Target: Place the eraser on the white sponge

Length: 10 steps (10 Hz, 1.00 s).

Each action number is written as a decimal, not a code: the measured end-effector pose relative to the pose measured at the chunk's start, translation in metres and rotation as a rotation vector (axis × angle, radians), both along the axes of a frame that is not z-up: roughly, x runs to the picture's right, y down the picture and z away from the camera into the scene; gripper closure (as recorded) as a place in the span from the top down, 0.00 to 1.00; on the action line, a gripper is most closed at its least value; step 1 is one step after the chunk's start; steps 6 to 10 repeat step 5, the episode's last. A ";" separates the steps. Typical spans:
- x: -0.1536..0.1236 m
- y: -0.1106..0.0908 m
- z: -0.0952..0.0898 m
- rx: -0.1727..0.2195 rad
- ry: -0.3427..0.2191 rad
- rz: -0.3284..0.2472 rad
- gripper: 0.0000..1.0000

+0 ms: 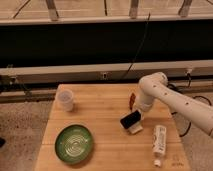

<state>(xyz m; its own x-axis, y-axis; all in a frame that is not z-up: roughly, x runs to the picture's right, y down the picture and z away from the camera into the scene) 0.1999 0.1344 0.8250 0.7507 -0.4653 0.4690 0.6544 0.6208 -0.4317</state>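
The black eraser [130, 119] lies tilted on top of the cream-white sponge [135, 129], right of the table's middle. Only a strip of the sponge shows below and right of the eraser. My gripper [136, 113] is at the end of the white arm, right above the eraser's far right edge, at or very near it. A reddish-brown object [132, 100] stands just behind the gripper.
A translucent cup [65, 99] stands at the back left of the wooden table [100, 112]. A green plate [74, 143] lies at the front left. A long white tube with green print [159, 140] lies at the front right, close to the sponge.
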 end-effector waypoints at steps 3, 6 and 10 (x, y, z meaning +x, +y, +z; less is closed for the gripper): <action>0.000 0.002 -0.001 0.000 -0.002 -0.002 0.41; 0.000 0.003 -0.002 0.000 -0.004 -0.006 0.44; 0.000 0.003 -0.002 0.000 -0.004 -0.006 0.44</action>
